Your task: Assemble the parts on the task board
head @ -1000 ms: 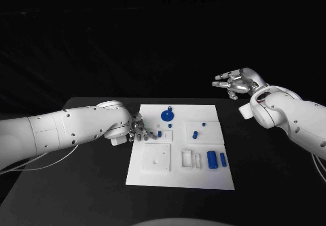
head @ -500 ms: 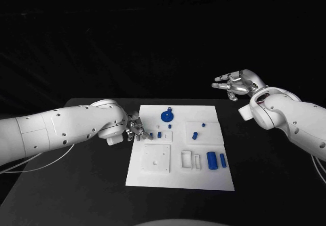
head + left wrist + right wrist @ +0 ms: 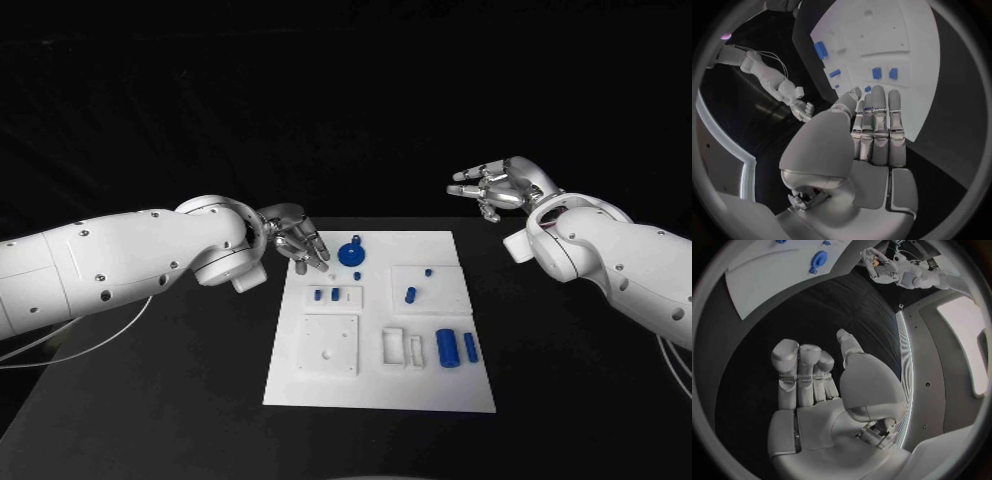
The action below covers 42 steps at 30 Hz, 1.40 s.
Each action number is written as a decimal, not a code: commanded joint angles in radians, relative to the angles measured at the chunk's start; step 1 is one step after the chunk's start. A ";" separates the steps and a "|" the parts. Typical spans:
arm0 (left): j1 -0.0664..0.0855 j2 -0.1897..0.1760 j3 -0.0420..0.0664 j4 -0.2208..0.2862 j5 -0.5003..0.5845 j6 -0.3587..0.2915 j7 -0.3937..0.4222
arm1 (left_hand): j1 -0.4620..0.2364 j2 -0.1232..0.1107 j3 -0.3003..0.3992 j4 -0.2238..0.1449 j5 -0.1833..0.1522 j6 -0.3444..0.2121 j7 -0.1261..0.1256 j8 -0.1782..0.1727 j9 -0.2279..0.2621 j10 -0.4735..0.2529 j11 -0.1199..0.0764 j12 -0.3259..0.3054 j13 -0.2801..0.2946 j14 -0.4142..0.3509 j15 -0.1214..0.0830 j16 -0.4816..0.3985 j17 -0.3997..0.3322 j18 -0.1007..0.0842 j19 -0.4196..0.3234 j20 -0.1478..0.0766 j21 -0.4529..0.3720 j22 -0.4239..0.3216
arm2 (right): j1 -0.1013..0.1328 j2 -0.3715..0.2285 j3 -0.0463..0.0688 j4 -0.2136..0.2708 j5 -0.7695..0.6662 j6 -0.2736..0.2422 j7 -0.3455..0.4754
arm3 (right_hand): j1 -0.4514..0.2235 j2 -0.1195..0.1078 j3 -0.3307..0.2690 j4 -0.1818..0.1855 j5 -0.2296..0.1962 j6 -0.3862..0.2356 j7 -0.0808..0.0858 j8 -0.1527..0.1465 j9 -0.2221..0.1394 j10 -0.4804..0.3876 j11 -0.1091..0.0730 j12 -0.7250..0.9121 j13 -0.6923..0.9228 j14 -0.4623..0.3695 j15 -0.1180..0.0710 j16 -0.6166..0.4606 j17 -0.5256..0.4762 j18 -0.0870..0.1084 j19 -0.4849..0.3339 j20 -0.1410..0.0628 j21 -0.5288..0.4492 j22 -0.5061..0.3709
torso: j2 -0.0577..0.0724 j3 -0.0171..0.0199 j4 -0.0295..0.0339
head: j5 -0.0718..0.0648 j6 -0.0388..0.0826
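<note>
The white task board [image 3: 382, 385] lies in the middle of the black table. On it are a blue disc with a stem [image 3: 353, 252] at the far end, two small blue pegs [image 3: 326, 294] side by side, another peg [image 3: 411, 293] and two blue cylinders [image 3: 450, 346]. My left hand [image 3: 296, 240] hovers above the board's far left corner, beside the disc, its fingers bent and close together [image 3: 876, 125] with nothing in them. My right hand [image 3: 498, 183] is raised beyond the board's far right corner, fingers loosely spread and empty [image 3: 817, 390].
White raised blocks with recesses [image 3: 329, 342] and a slotted holder [image 3: 404, 345] sit on the board's near half. Bare black table lies on both sides of the board. The right wrist view shows the board [image 3: 773, 265] and disc [image 3: 819, 260] far off.
My left hand has lifted from beside the two small pegs and moved toward the board's far left corner. The pegs stay in place. My right hand has barely moved.
</note>
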 commanded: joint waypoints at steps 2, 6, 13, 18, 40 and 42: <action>0.005 0.014 0.000 -0.007 -0.086 -0.187 0.232 | 0.013 -0.002 -0.001 -0.011 -0.081 -0.019 -0.002 -0.003 -0.035 -0.031 0.008 -0.007 -0.002 0.045 -0.004 -0.020 0.000 0.018 0.025 0.001 0.003 0.007 | -0.001 0.001 0.000 -0.003 0.010 -0.008 0.023 | 0.003 0.003 0.003 -0.014 0.004 0.012 0.001 0.001 0.002 -0.060 -0.003 -0.153 -0.157 -0.035 -0.001 -0.038 -0.026 0.030 0.034 -0.002 -0.153 -0.027 | 0.000 0.0009 0.0014 | -0.006 0.005; 0.005 0.040 -0.004 -0.032 -0.136 -0.202 0.272 | 0.017 -0.006 -0.001 -0.012 -0.121 -0.021 -0.006 -0.001 -0.064 -0.064 0.016 -0.008 -0.002 0.056 -0.001 -0.041 0.005 0.023 0.030 0.006 -0.005 0.006 | -0.001 0.002 0.000 -0.006 0.024 -0.018 0.035 | 0.009 0.004 0.012 -0.030 0.009 0.023 -0.001 0.002 0.003 -0.055 0.000 -0.260 -0.304 -0.073 0.006 -0.072 -0.059 0.041 0.000 0.007 -0.375 -0.122 | 0.000 0.0008 0.0020 | -0.009 0.009; 0.001 0.110 -0.020 -0.110 -0.227 -0.142 0.316 | 0.040 -0.034 0.051 -0.062 -0.041 -0.025 0.020 -0.001 -0.111 -0.078 0.030 -0.008 -0.002 0.037 0.008 -0.121 0.002 0.026 -0.023 0.012 0.004 0.085 | -0.001 0.007 0.000 -0.011 0.073 -0.041 0.066 | 0.005 0.005 0.096 -0.065 0.011 0.018 0.016 0.000 0.001 -0.081 0.039 -0.561 -0.680 -0.232 0.056 -0.186 -0.198 0.023 -0.106 0.053 -0.625 -0.297 | 0.003 -0.0017 -0.0013 | -0.012 0.004; -0.007 0.155 -0.037 -0.170 -0.312 -0.130 0.341 | -0.005 -0.049 0.082 -0.067 -0.090 -0.021 0.003 -0.001 -0.110 -0.073 0.022 -0.008 -0.002 0.066 0.002 -0.107 0.039 0.031 -0.004 0.011 0.002 0.121 | -0.001 0.009 0.000 -0.010 0.096 -0.066 0.087 | -0.029 -0.006 0.155 -0.071 0.028 0.027 0.025 -0.001 0.001 -0.078 0.072 -0.724 -0.923 -0.265 0.078 -0.182 -0.270 0.033 -0.093 0.073 -0.687 -0.364 | 0.007 -0.0020 -0.0033 | -0.009 0.004; -0.057 0.270 -0.049 -0.315 -0.524 -0.082 0.343 | 0.006 -0.067 0.075 -0.046 -0.104 -0.037 -0.005 -0.001 -0.109 -0.102 0.031 -0.008 -0.002 0.024 0.029 -0.287 -0.032 -0.019 -0.070 0.037 -0.129 -0.121 | 0.000 0.023 0.000 -0.019 0.255 -0.062 0.169 | -0.011 0.016 0.075 -0.053 0.017 0.044 0.037 0.000 0.001 -0.123 0.131 -0.883 -1.001 -0.389 0.207 -0.666 -0.885 0.044 -0.384 0.223 -0.708 -1.209 | 0.004 -0.0011 -0.0026 | -0.009 -0.010; -0.060 0.277 -0.049 -0.322 -0.536 -0.072 0.341 | 0.007 -0.071 0.069 -0.050 -0.079 -0.037 -0.006 0.000 -0.109 -0.108 0.028 -0.007 -0.001 0.048 0.020 -0.270 -0.021 -0.012 -0.038 0.026 -0.108 -0.102 | 0.000 0.025 0.000 -0.020 0.272 -0.074 0.180 | -0.015 0.013 0.084 -0.055 0.021 0.049 0.037 0.000 0.001 -0.117 0.130 -0.886 -1.002 -0.357 0.205 -0.710 -0.885 0.047 -0.372 0.222 -0.706 -1.240 | 0.004 -0.0014 -0.0032 | -0.009 -0.007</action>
